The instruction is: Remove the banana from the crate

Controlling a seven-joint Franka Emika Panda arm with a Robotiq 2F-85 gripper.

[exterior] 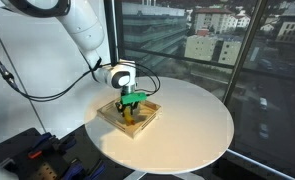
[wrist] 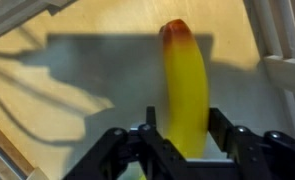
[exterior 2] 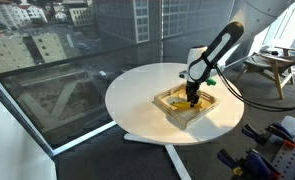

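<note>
The banana (wrist: 185, 80), small and yellow with a reddish tip, lies on the flat base of the light-wood crate (wrist: 87, 90). In the wrist view my gripper (wrist: 180, 128) has a finger on each side of the banana's near half, closing in on it. In both exterior views the gripper (exterior: 130, 104) (exterior 2: 192, 99) reaches down into the crate (exterior: 109, 114) (exterior 2: 171, 98). Much of the yellow banana (exterior: 128, 114) (exterior 2: 193, 106) shows under the fingers there.
The crate stands on a round white table (exterior: 187, 120) (exterior 2: 137, 95) beside large windows. The crate's low wall (wrist: 285, 60) runs close to the banana on one side. A dark stand with tools (exterior: 32, 155) (exterior 2: 272, 150) sits at the table's edge.
</note>
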